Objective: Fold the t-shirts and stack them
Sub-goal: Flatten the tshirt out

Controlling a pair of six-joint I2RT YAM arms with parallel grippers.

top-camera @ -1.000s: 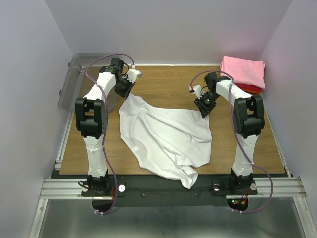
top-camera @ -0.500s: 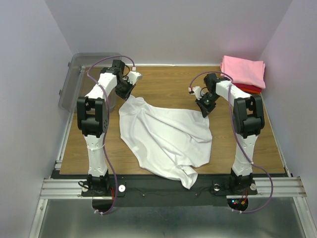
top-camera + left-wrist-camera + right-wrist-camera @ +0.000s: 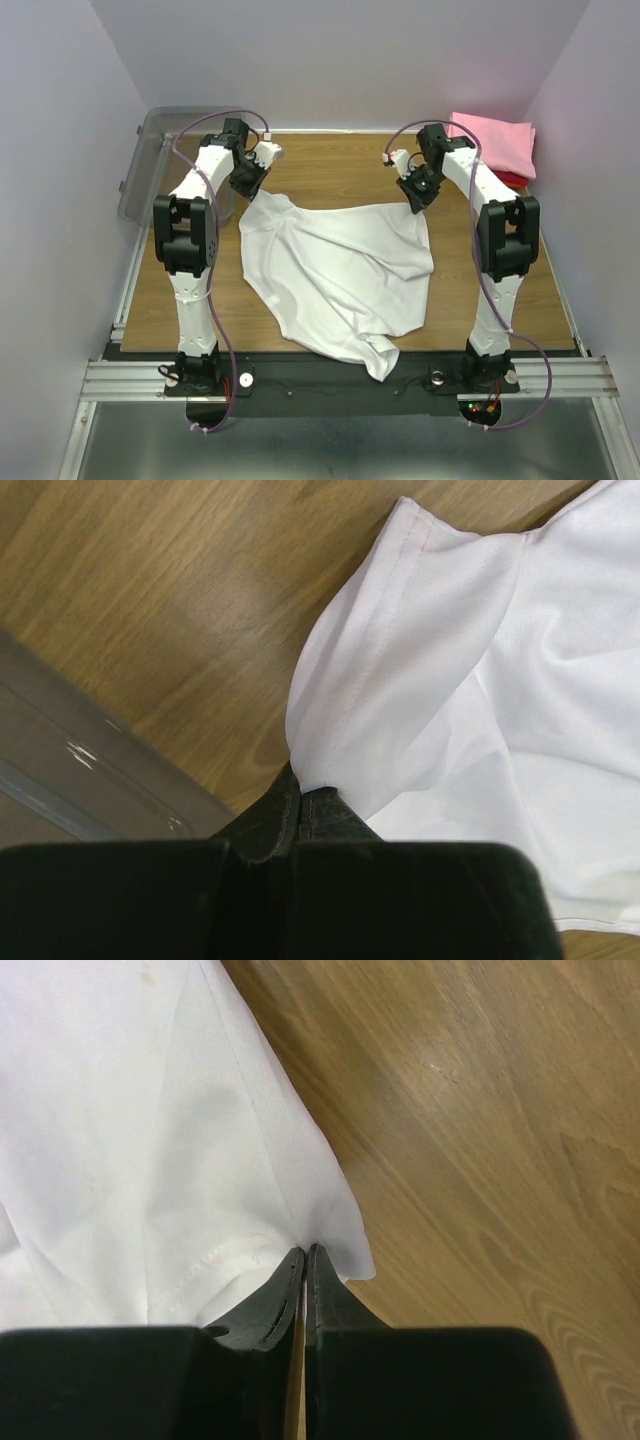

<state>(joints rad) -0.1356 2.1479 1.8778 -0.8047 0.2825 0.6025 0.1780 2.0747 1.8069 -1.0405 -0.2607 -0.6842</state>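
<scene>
The white t-shirt (image 3: pixel 340 270) lies crumpled across the middle of the wooden table, its near end hanging over the front edge. My left gripper (image 3: pixel 252 188) is shut on the shirt's far left corner; the left wrist view shows the cloth (image 3: pixel 420 680) pinched between the jaws (image 3: pixel 300 792). My right gripper (image 3: pixel 415 203) is shut on the shirt's far right corner, with the cloth (image 3: pixel 150 1140) held at the fingertips (image 3: pixel 305 1252). The folded pink t-shirt (image 3: pixel 492 142) lies on the red one (image 3: pixel 512 179) at the far right corner.
A clear grey plastic bin (image 3: pixel 160 160) stands at the far left, just beyond my left arm; its rim also shows in the left wrist view (image 3: pixel 80 770). Purple walls close in the left, right and back sides.
My right gripper has moved toward the far side and pulled the shirt's right corner with it, spreading the far edge wider. My left gripper has shifted only slightly.
</scene>
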